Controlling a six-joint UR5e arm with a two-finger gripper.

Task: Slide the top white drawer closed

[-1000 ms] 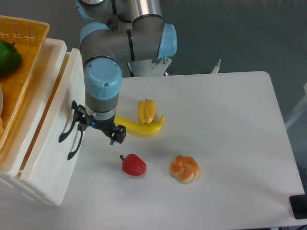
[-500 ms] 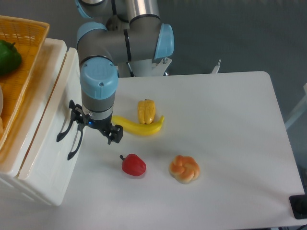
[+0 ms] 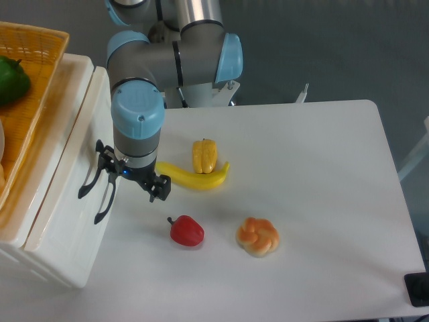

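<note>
At the table's left edge stands the white cabinet, an orange woven basket on top holding a green fruit. The top white drawer sits nearly flush with the cabinet front. No writing is readable. My arm reaches down from the far edge, my claw spread open (one finger beside the drawer's black handle). Banana, yellow pepper, red pepper and a pastry lie mid-table.

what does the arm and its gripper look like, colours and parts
The arm is built of thick silver-grey tubular segments with rounded light-blue caps on the joints; one cap faces the camera. At its end sits a small black two-finger gripper with angular black fingers and a tiny blue light on its body. A black cable runs along the arm; no printed markings are visible.
</note>
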